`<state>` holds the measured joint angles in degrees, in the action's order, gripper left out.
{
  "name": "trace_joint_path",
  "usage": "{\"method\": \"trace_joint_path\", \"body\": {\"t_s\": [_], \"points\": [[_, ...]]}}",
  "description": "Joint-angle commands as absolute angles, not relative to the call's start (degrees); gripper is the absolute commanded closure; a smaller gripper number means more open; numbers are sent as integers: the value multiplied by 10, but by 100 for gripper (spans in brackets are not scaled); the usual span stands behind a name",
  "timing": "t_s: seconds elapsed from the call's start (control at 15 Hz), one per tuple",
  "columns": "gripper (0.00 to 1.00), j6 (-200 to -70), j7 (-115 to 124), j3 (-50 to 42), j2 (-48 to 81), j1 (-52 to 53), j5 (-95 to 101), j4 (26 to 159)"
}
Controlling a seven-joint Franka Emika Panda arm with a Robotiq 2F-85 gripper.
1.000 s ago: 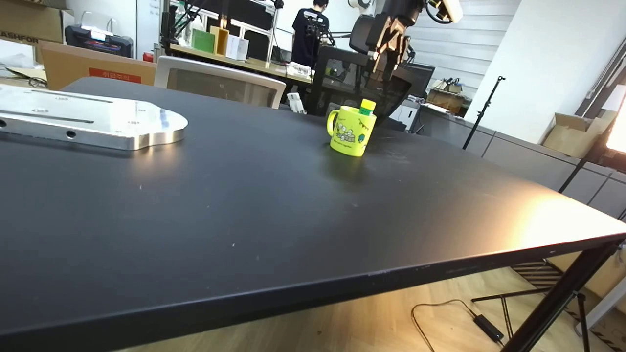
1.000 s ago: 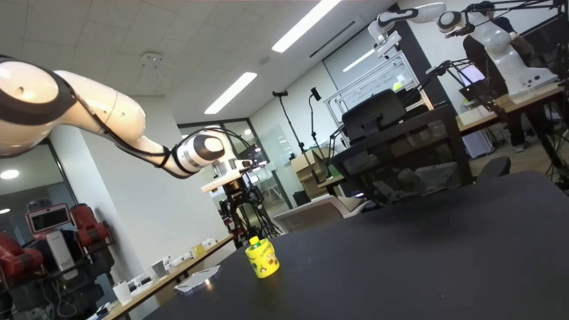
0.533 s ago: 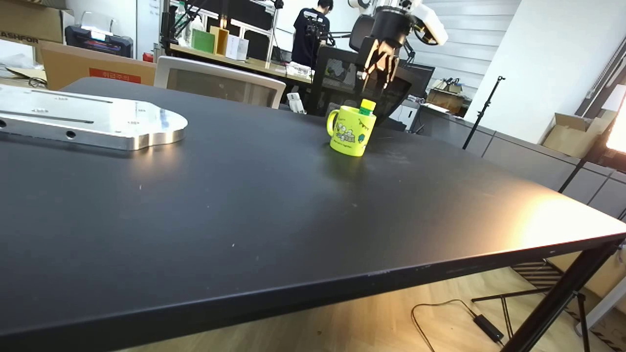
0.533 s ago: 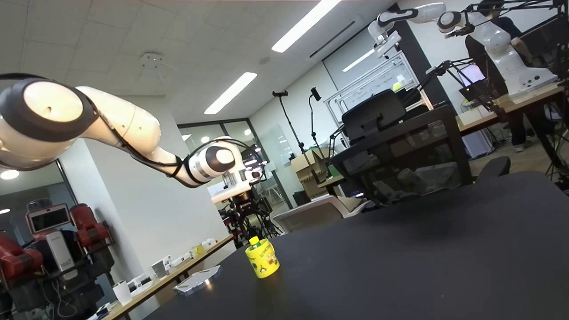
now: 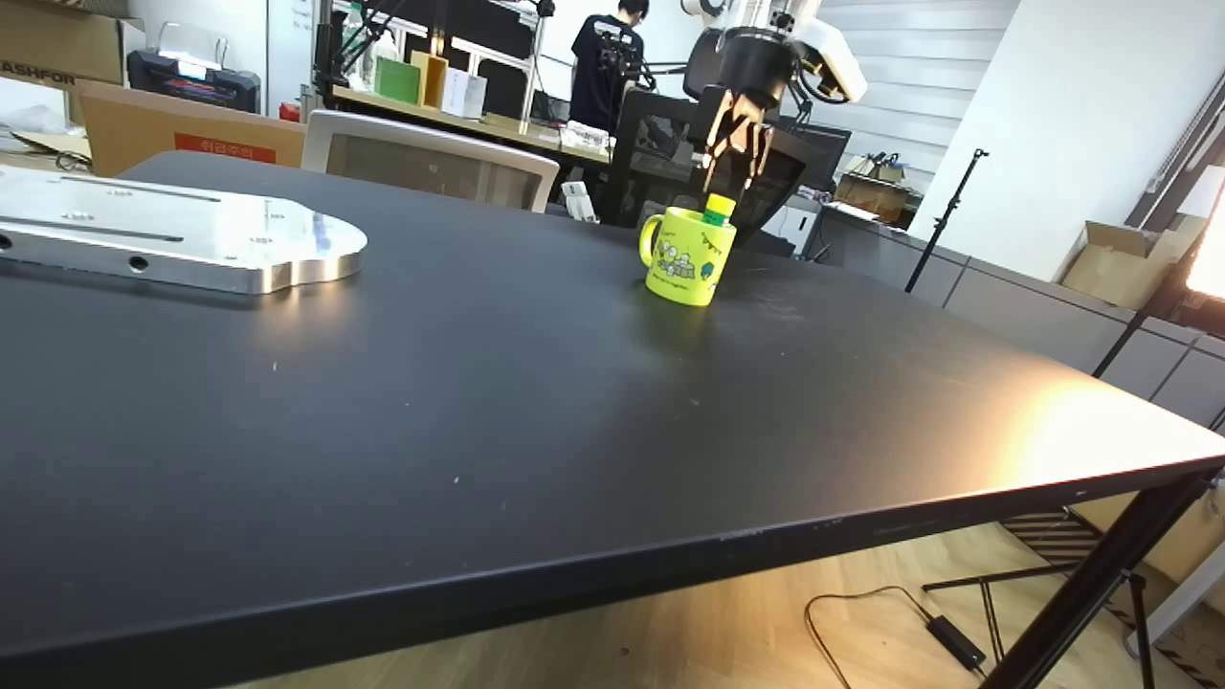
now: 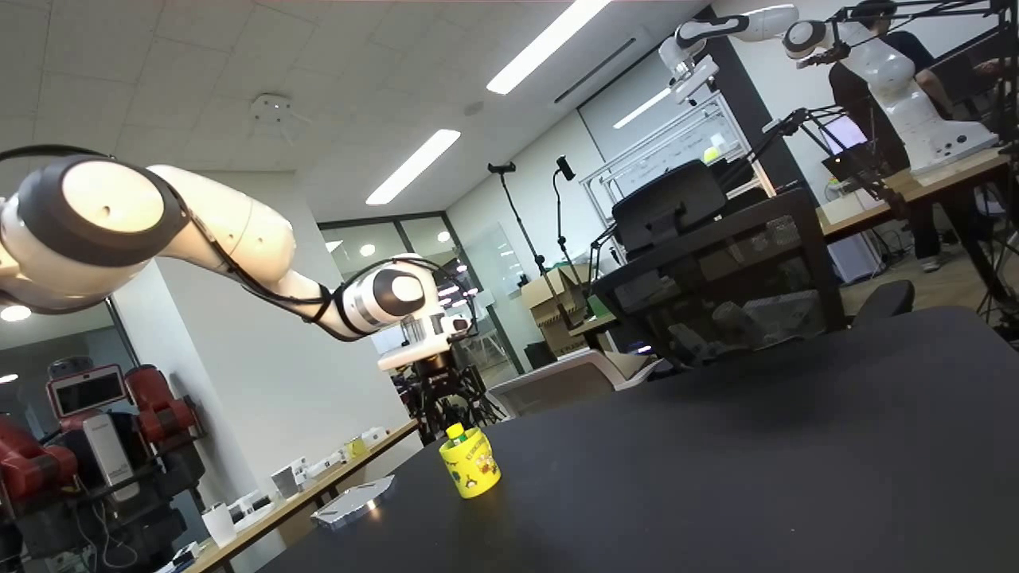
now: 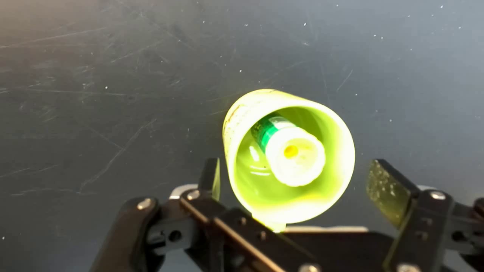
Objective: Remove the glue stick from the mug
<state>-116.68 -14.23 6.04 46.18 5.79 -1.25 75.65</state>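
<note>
The lime-green mug (image 5: 681, 260) stands upright on the dark table in both exterior views (image 6: 470, 468). The glue stick leans inside it, with its yellow cap (image 5: 720, 206) and a green band above the rim; the cap also shows in an exterior view (image 6: 455, 431). In the wrist view the mug (image 7: 336, 173) is seen from above, and the glue stick's cap (image 7: 298, 162) looks washed out in glare. My gripper (image 7: 297, 179) is open and empty, its fingers appearing on either side of the mug. In an exterior view the gripper (image 5: 733, 174) hangs just above the cap, apparently not touching it.
A flat silver metal plate (image 5: 182, 230) lies on the dark table (image 5: 459, 402); it also shows in an exterior view (image 6: 354, 501). A mesh-backed chair (image 5: 431, 163) and a black office chair (image 6: 724, 294) stand at the table's edge.
My gripper has come down toward the mug, quickly at first and then only a little in the last half second. It stays open. The mug and glue stick have not moved.
</note>
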Motion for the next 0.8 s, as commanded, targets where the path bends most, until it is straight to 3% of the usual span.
{"method": "trace_joint_path", "body": {"t_s": [0.0, 0.6, 0.67, 0.73], "points": [[0, -1114, -125, 64, 478, 57, -14, 721], [0, -1118, -112, 49, 473, 79, 33, 731], [25, -1117, -114, 49, 473, 80, 35, 730], [27, -1117, -113, 49, 473, 81, 37, 730]]}}
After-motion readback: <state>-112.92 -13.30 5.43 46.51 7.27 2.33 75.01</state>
